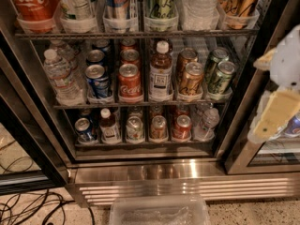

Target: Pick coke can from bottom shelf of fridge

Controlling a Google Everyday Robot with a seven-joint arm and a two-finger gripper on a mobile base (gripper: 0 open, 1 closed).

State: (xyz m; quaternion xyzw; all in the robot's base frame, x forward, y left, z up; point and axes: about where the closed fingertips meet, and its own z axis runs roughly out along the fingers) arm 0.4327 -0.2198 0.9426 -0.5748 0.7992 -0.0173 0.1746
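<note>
The fridge (pixel 145 170) stands open in front of me, with a steel frame and a ribbed base grille. The bottom shelf (pixel 140 143) holds a row in clear lane trays: a blue can, a small bottle, a silver can, a brownish can, the red coke can (pixel 182 126) and a water bottle. The coke can stands upright, second from the right. My gripper (pixel 280 97), white and pale yellow, hangs at the right edge of the view in front of the door frame. It is to the right of the coke can, higher up, and well apart from it.
The middle shelf holds water bottles (pixel 61 76), blue cans, another red can (pixel 129 81), a juice bottle, and bronze and green cans. A clear plastic bin (pixel 159 212) sits on the floor below the grille. Cables (pixel 28 207) lie at the lower left. The open door's dark edge (pixel 28 139) is at left.
</note>
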